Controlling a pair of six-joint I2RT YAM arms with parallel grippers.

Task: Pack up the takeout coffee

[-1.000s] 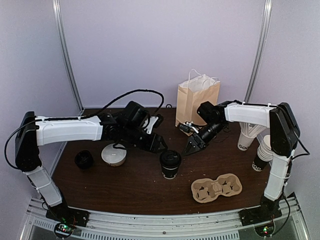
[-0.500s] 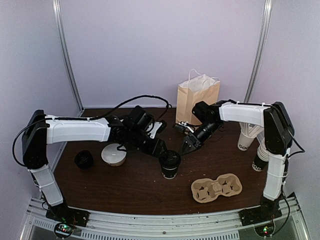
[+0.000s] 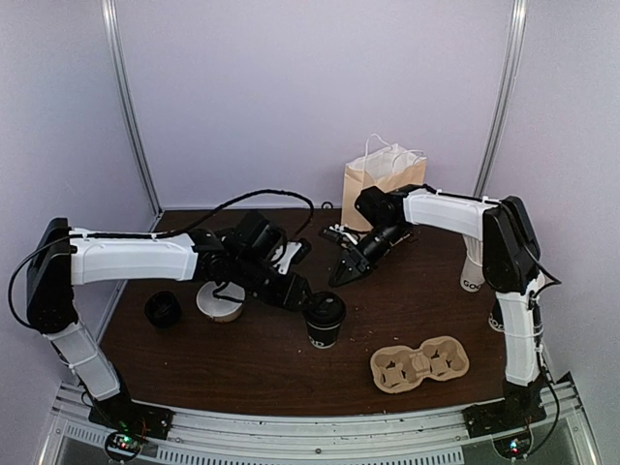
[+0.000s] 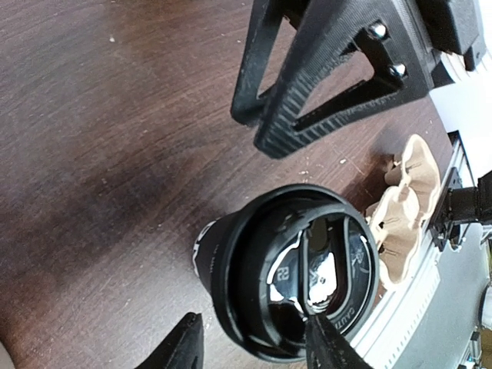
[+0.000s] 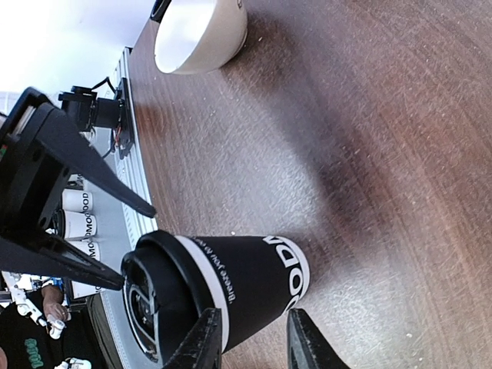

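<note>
Table [image 3: 242, 358] holds one lidded black cup [image 3: 325, 320], one bag [image 3: 383, 184], one carrier [image 3: 419, 364].

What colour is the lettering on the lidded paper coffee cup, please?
White, on the black lidded paper cup; clearest from the right wrist.

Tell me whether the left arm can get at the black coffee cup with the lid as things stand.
Probably yes. The left gripper is open and sits right beside the coffee cup, with nothing between them. The right gripper hangs just beyond the cup, apart from it, so it should not block the approach.
</note>
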